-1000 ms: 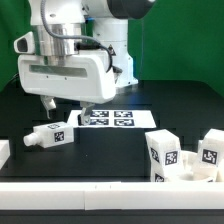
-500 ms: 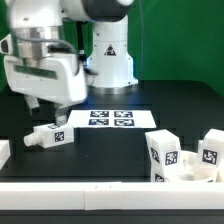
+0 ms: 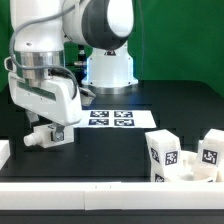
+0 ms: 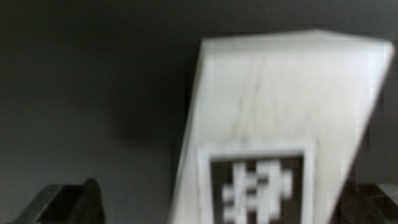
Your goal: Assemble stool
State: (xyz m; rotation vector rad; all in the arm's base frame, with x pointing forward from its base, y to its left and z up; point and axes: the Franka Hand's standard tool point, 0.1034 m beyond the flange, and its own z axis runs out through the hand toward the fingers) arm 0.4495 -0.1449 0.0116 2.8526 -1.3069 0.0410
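A white stool leg (image 3: 50,135) with a black-and-white tag lies on its side on the black table at the exterior view's left. My gripper (image 3: 47,124) hangs right over it, open, with its fingers down at the leg. In the wrist view the leg (image 4: 267,110) is large and blurred and lies between the two dark fingertips (image 4: 71,203) of my gripper (image 4: 228,205), with a gap on one side. Two more tagged legs (image 3: 163,152) (image 3: 211,150) stand at the exterior view's right, beside a white part (image 3: 188,172) that may be the seat.
The marker board (image 3: 115,118) lies flat behind the leg, before the arm's base. A white piece (image 3: 3,152) shows at the exterior view's left edge. A white ledge (image 3: 90,198) runs along the front.
The arm has swung toward the exterior view's left and dropped, from above the marker board to right over the lying leg. The leg has not moved.
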